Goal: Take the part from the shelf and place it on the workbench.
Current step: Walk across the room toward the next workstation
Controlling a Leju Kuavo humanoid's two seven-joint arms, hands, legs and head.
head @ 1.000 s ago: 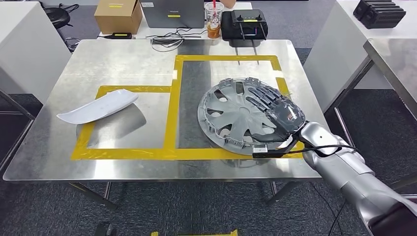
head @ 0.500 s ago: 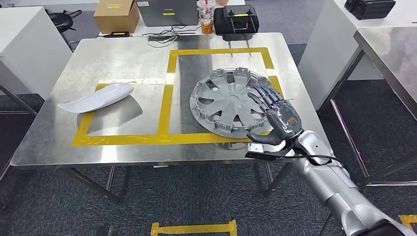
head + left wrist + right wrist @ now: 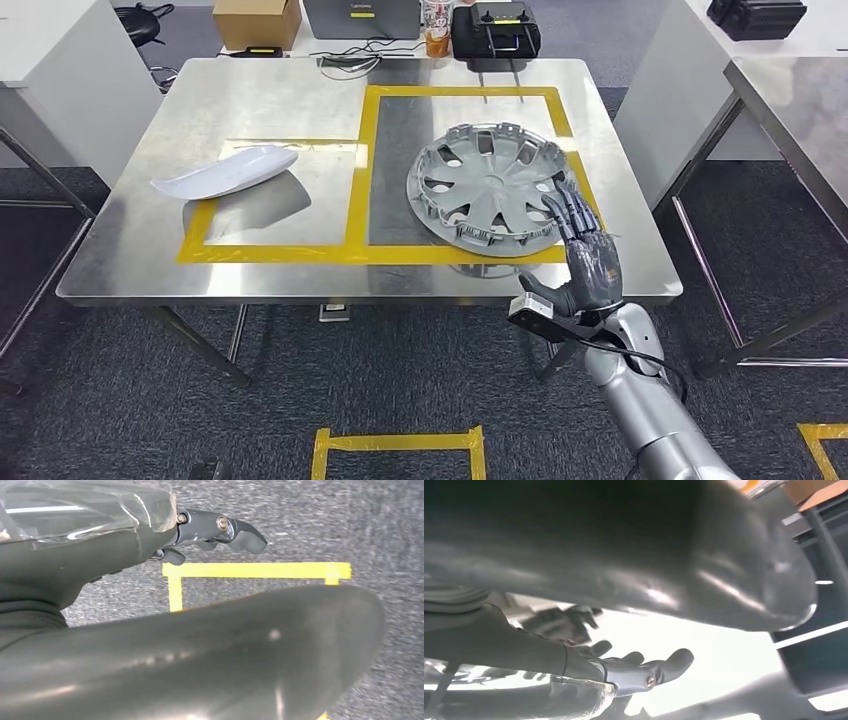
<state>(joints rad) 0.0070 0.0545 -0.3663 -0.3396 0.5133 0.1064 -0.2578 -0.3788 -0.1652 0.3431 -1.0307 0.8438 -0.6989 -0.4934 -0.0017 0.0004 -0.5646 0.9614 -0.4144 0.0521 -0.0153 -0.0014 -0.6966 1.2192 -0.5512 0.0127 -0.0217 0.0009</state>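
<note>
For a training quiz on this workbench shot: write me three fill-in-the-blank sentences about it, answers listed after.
1. The grey hubcap lies on the workbench inside the ____ tape outline.
2. The white curved part lies on the ____ side of the hubcap in the head view.
3. The right hand holds ____.

Missing words: yellow; left; nothing

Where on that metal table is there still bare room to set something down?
Bare metal lies on the table beyond the white curved part and along its near edge. The right taped box is crowded by the wheel cover, with the right hand beside it.

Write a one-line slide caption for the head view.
Wheel cover lies on the taped workbench; open right hand at its near edge.
</note>
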